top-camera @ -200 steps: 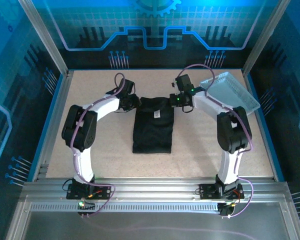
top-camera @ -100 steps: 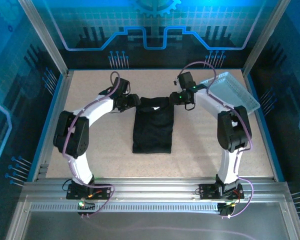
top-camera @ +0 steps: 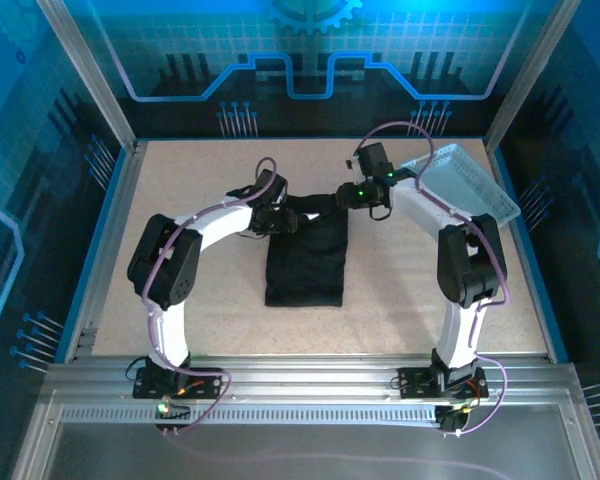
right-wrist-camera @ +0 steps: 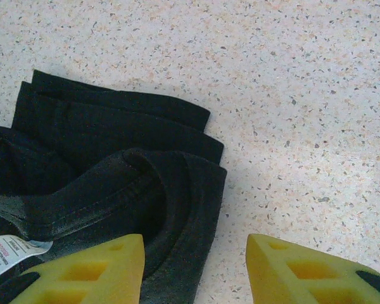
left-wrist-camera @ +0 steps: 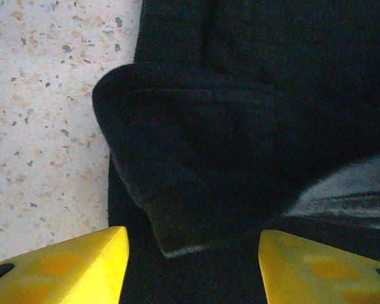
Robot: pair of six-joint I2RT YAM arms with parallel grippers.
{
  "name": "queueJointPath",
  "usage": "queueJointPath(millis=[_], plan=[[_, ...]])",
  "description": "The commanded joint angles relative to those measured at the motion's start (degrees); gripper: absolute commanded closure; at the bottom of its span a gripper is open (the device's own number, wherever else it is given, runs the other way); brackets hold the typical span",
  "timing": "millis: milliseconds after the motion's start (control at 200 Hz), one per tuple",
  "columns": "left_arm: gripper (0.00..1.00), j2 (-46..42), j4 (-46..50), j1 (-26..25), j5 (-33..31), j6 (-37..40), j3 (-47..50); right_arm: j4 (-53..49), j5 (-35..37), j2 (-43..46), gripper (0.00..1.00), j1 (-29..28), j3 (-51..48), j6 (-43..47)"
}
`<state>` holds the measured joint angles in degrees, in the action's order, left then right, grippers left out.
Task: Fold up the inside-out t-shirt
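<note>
The inside-out t-shirt [top-camera: 305, 262] lies as a black folded rectangle in the middle of the table. My left gripper [top-camera: 284, 221] hovers over its upper left corner. In the left wrist view this gripper [left-wrist-camera: 190, 269] is open, and a bunched fold of the t-shirt [left-wrist-camera: 196, 145] lies below and between the yellow fingers [left-wrist-camera: 76, 266]. My right gripper [top-camera: 342, 197] is at the upper right corner. In the right wrist view it [right-wrist-camera: 195, 269] stands open over the edge of the t-shirt [right-wrist-camera: 114, 136], one finger above the cloth and one above bare table. A white label [right-wrist-camera: 9, 253] shows at the lower left.
A light grey perforated tray [top-camera: 462, 183] rests tilted at the back right, just behind the right arm. The speckled tabletop [top-camera: 180, 160] is bounded by metal frame posts and blue walls. Bare table lies to the left and in front of the shirt.
Both grippers have opened. The left arm has swung right, onto the shirt's upper left corner. The right gripper has shifted slightly, and only a bit of the label still shows from above.
</note>
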<state>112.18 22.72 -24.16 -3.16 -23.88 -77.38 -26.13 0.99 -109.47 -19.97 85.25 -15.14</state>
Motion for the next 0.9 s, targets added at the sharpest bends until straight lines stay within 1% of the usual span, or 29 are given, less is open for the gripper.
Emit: queueJointPath(millis=[0, 165, 225, 300, 445, 510, 595, 715, 785, 895], plan=[[0.44, 1.1, 0.56, -0.13, -3.39, 2.43, -2.95, -0.88, -1.54, -2.05, 0.52, -0.51, 2.71, 0.64], [0.57, 2.08, -0.56, -0.02, -7.96, 2.83, -6.05, -1.81, -1.35, -4.23, 0.52, -0.63, 5.13, 0.88], [0.65, 3.69, 0.42, 0.03, -8.71, 3.62, -8.56, -1.91, -1.27, -4.97, 0.53, -0.68, 5.88, 0.98], [0.73, 5.18, 0.02, 0.1, -8.7, 4.28, -10.34, -2.19, -1.59, -5.79, 0.53, -0.69, 6.86, 1.29], [0.79, 9.82, 1.76, 0.57, -7.02, 4.77, -15.86, -2.72, -1.87, -7.33, 0.53, -0.86, 7.91, 1.45], [0.79, 11.46, 2.67, 0.62, -7.17, 5.12, -17.54, -2.51, -2.02, -7.1, 0.51, -0.86, 7.44, 1.32], [0.7, 12.67, 3.87, 0.79, -7.39, 5.29, -18.61, -1.47, -2.9, -6.61, 0.45, -0.84, 6.3, 1.46], [0.65, 12.77, 4.39, 1.47, -6.86, 5.02, -18.3, -2.76, -2.23, -8.79, 0.44, -0.71, 8.07, 1.42], [0.61, 11.65, 3.41, 1.67, -6.96, 5.09, -16.87, -3.26, -2.18, -10.46, 0.46, -0.73, 9.44, 1.34], [0.58, 10.43, 2.34, 2.07, -5.87, 4.75, -15.29, -4.22, -2.4, -12.9, 0.55, -0.78, 11.66, 1.25]])
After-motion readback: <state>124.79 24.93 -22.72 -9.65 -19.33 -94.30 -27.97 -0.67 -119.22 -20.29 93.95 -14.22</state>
